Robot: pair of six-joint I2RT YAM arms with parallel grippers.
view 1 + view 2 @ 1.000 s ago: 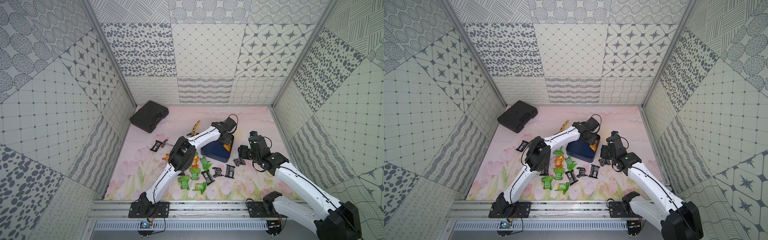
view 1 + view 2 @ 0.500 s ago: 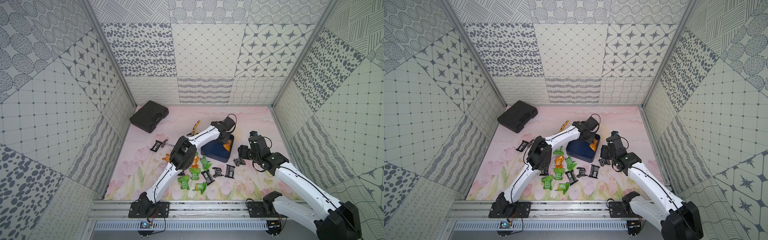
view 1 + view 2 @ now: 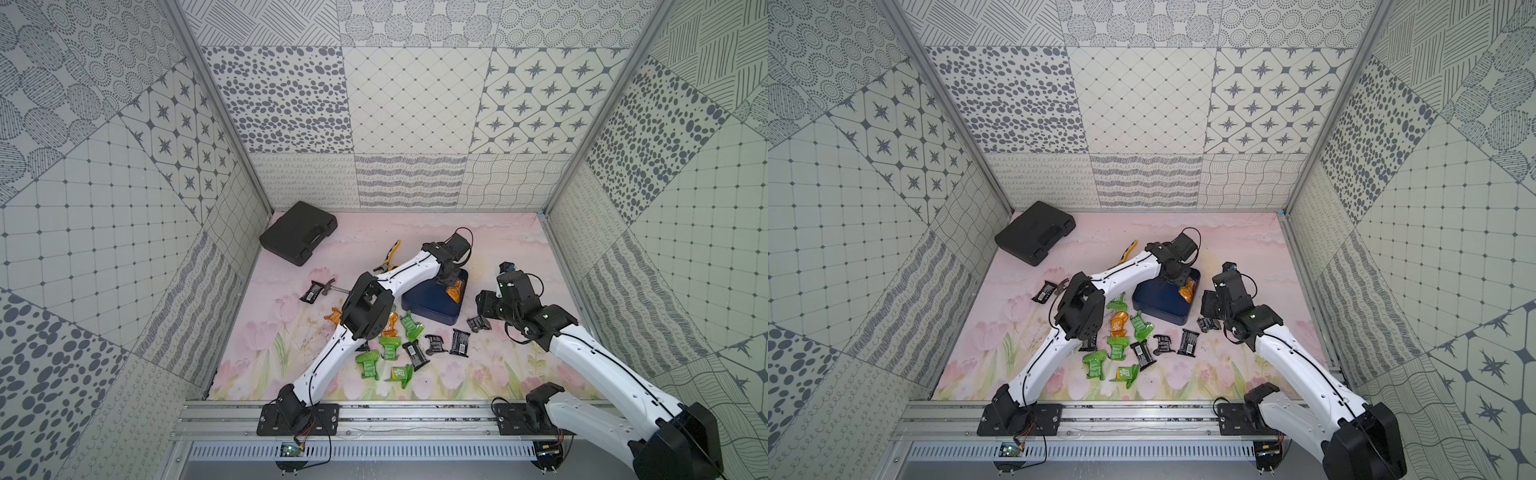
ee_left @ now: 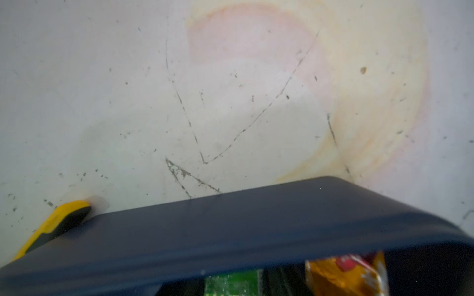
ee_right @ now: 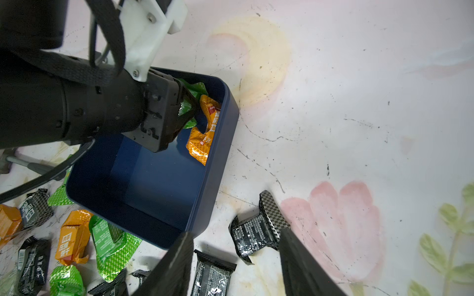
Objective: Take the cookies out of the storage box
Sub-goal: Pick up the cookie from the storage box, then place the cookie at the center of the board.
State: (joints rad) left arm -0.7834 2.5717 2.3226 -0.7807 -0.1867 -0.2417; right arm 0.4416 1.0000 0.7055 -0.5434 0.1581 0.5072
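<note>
Inside the storage box (image 5: pixel 220 143), the left jaws are clamped on a green packet (image 5: pixel 196 88) tucked against the wall. I'd guess the lift could catch that wall and drag the whole box, or pull up the orange packet (image 5: pixel 202 133) lying just beside them. Otherwise the box looks empty, though the jaws hide a bit of it. The rest of the cookies (image 3: pixel 390 347) sit scattered on the tabletop (image 3: pixel 282 324), and the right jaws hang wide open with nothing held, a black packet (image 5: pixel 256 230) just below them.
</note>
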